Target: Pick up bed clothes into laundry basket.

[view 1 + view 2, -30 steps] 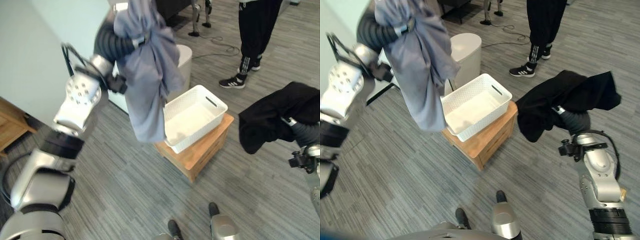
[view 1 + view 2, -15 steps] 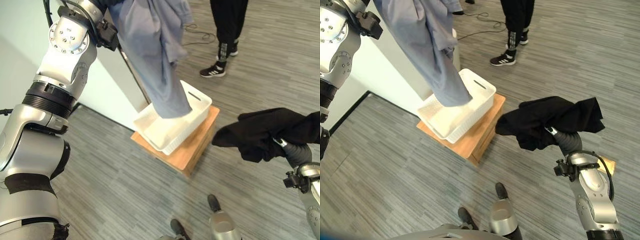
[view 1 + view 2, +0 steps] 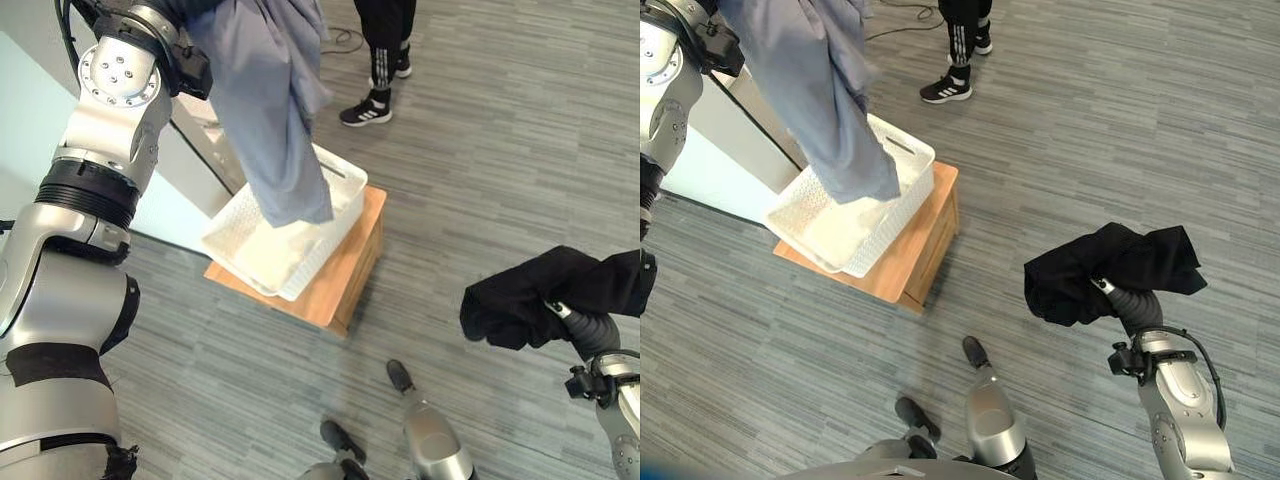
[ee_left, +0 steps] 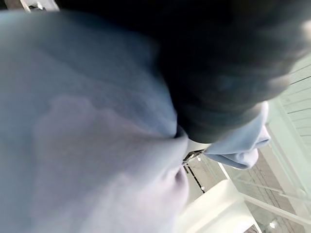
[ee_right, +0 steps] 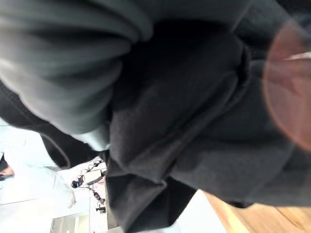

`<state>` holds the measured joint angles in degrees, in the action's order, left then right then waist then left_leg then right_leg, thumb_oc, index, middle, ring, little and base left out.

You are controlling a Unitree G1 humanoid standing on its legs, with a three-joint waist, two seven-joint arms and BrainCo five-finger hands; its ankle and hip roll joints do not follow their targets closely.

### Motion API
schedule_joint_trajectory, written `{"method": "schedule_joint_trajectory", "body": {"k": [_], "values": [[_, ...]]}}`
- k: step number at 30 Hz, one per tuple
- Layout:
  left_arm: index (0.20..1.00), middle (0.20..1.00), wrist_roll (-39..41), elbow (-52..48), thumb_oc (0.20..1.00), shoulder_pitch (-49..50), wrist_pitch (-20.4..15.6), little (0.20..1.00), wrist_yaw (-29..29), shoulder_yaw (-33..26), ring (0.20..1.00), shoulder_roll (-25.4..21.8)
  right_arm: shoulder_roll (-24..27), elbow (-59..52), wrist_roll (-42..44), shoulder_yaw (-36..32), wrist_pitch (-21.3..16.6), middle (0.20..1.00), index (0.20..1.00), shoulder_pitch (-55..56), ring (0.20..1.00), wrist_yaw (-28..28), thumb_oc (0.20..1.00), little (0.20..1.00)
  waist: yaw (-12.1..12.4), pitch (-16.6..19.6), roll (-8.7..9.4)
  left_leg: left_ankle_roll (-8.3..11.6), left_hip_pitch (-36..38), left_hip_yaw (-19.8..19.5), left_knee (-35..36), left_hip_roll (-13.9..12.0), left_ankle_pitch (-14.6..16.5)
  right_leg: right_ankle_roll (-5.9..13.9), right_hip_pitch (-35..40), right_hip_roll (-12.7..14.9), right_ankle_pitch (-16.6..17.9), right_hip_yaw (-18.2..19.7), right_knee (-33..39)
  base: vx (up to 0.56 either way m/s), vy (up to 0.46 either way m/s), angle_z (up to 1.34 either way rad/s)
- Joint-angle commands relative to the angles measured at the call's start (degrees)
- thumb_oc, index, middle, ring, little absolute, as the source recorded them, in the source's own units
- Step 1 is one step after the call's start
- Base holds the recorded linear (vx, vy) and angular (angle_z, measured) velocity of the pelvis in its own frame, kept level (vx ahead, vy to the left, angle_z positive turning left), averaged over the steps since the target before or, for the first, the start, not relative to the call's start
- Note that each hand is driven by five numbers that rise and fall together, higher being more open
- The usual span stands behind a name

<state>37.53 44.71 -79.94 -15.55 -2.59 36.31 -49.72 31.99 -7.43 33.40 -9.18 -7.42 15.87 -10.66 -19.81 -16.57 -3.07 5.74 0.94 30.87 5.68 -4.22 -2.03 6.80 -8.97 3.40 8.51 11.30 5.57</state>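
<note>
Cloth dominates: a soft, limp grey-blue garment (image 3: 275,120) hangs from the left arm, its hem dipping into the white perforated laundry basket (image 3: 240,235) on a wooden stand (image 3: 340,285). Black garment (image 3: 1100,270) shrouds the right robot hand; neither grip is visible. Best gathered in bunches.

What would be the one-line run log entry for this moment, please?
left arm: blue-grey garment hanging, lower end in white laundry basket | right arm: black garment held aside over floor | basket on wooden stand
</note>
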Motion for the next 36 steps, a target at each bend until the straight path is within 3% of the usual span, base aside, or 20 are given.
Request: {"method": "schedule_joint_trajectory", "body": {"k": [1, 11, 17, 20, 22, 23, 24, 30, 31, 32, 33, 36], "values": [[0.2, 0.2, -2.09, 1.21, 0.2, -7.71, -2.88, 0.2, 2.83, -0.44, 0.2, -1.16, -0.16, -1.85, -1.66, -1.65, -3.0, 0.2, 0.2, -2.75, 0.2, -0.71, 0.2, 0.2, 1.86, 0.18, 2.64, 2.66, 0.51, -1.54, -0.68, -0.84, -2.36, 5.79, 4.04, 6.31, -3.02, -5.46, -1.08, -0.01, 0.0, 0.07], [0.2, 0.2, 1.84, 6.7, 0.2, -9.23, -2.96, 0.2, 4.62, -3.42, 0.2, -0.95, 0.28, -1.34, -1.21, -0.42, -3.14, 0.2, 0.2, -3.86, 0.2, 0.23, 0.2, 0.2, 1.55, -1.73, 5.21, 2.69, -2.18, -0.92, -0.68, -1.36, -2.49, 5.83, 1.0, 5.61, -1.99, -4.3, -0.95, 0.0, -0.003, 0.0], [0.2, 0.2, 0.3, 7.64, 0.2, -10.6, -2.39, 0.2, 4.75, -2.01, 0.2, -2.0, 1.11, -1.16, -1.29, -0.04, -2.83, 0.2, 0.2, -3.61, 0.2, -0.07, 0.2, 0.2, 1.89, -1.81, 5.11, 2.6, -2.57, -0.91, -0.68, -1.27, -2.35, 5.87, 0.5, 5.9, -2.02, -4.56, -1.0, 0.03, 0.012, -0.04], [0.2, 0.2, -4.87, 9.25, 0.2, -11.23, -1.4, 0.2, 4.75, 0.36, 0.2, -2.61, 1.75, -1.26, -1.2, -0.13, -2.69, 0.2, 0.2, -3.44, 0.2, -0.43, 0.2, 0.2, 1.93, -2.5, 5.01, 2.58, -3.21, -1.06, -0.68, -1.14, -2.45, 5.82, -0.09, 5.96, -1.89, -4.86, -1.13, 0.0, 0.0, 0.0], [0.2, 0.2, -14.88, 11.17, 0.2, -12.19, -0.29, 0.2, 5.83, 3.81, 0.2, -3.62, 2.28, -1.63, -1.27, -0.17, -2.76, 0.2, 0.2, -3.19, 0.2, -0.97, 0.2, 0.2, 1.84, -3.37, 5.18, 2.61, -4.22, -0.99, -0.68, -1.26, -2.62, 5.75, -1.22, 5.86, -1.49, -4.8, -1.12, -0.02, 0.002, 0.06], [0.2, 0.2, -14.98, 11.19, 0.2, -12.32, -0.27, 0.2, 5.91, 3.93, 0.2, -3.57, 2.19, -1.6, -1.28, -0.16, -2.76, 0.2, 0.2, -3.25, 0.2, -0.98, 0.2, 0.2, 1.86, -3.37, 5.25, 2.6, -4.27, -1.0, -0.68, -1.25, -2.64, 5.74, -1.27, 5.87, -1.49, -4.8, -1.13, -0.03, 0.001, 0.06], [0.2, 0.2, -27.75, 13.35, 0.2, -14.55, 0.8, 0.2, 6.63, 9.27, 0.2, -5.12, 2.78, -1.86, -1.57, -0.02, -2.92, 0.2, 0.2, -3.23, 0.2, -1.35, 0.2, 0.2, 1.68, -3.98, 5.4, 2.61, -4.91, -0.85, -0.68, -1.35, -2.73, 5.79, -2.04, 5.67, -1.18, -4.53, -1.04, 0.0, 0.0, 0.0], [0.2, 0.2, -39.42, 21.03, 0.2, -13.17, 3.38, 0.2, 9.05, 11.29, 0.2, -4.28, 3.3, -3.32, -0.7, -0.1, -3.77, 0.2, 0.2, -3.35, 0.2, -1.06, 0.2, 0.2, 0.78, -5.57, 7.17, 2.81, -6.75, -0.21, -0.68, -2.06, -3.17, 5.81, -4.25, 5.09, -0.24, -3.7, -1.0, -0.01, 0.008, -0.03], [0.2, 0.2, -42.1, 22.86, 0.2, -12.21, 3.74, 0.2, 8.69, 11.6, 0.2, -4.23, 3.27, -3.99, -0.45, -0.29, -4.01, 0.2, 0.2, -3.09, 0.2, -0.82, 0.2, 0.2, 0.34, -5.63, 7.58, 3.27, -6.55, -0.61, -0.68, -2.07, -1.7, 6.23, -4.19, 5.11, -1.08, -3.34, -0.83, 0.07, 0.052, -0.19], [0.448, 0.448, -42.94, 23.84, 0.448, -11.54, 4.16, 0.448, 9.0, 11.14, 0.448, -4.36, 3.19, -4.54, -0.39, -0.25, -4.14, 0.2, 0.2, -2.94, 0.2, -0.78, 0.2, 0.2, 0.1, -5.71, 7.87, 3.27, -6.64, -0.54, -0.68, -2.11, -1.58, 6.26, -4.36, 5.09, -1.06, -3.21, -0.82, 0.07, 0.052, -0.18], [1.0, 1.0, -44.36, 24.58, 1.0, -11.21, 4.34, 1.0, 9.03, 11.25, 1.0, -4.41, 3.22, -4.99, -0.34, -0.14, -4.17, 0.2, 0.2, -2.84, 0.2, -0.95, 0.2, 0.2, -0.05, -5.68, 7.96, 3.3, -6.78, -0.44, -0.68, -2.21, -1.56, 6.23, -4.59, 5.03, -0.98, -3.08, -0.82, -0.02, 0.006, -0.13], [1.0, 1.0, -47.54, 25.23, 1.0, -10.95, 4.56, 1.0, 9.37, 11.98, 1.0, -4.59, 3.74, -5.79, -0.06, 0.22, -4.6, 0.2, 0.2, -3.25, 0.2, -1.16, 0.2, 0.2, -0.17, -5.58, 8.28, 3.28, -6.95, -0.19, -0.68, -2.46, -1.41, 6.24, -5.07, 4.97, -0.93, -2.79, -0.8, -0.02, 0.004, -0.09]]}}
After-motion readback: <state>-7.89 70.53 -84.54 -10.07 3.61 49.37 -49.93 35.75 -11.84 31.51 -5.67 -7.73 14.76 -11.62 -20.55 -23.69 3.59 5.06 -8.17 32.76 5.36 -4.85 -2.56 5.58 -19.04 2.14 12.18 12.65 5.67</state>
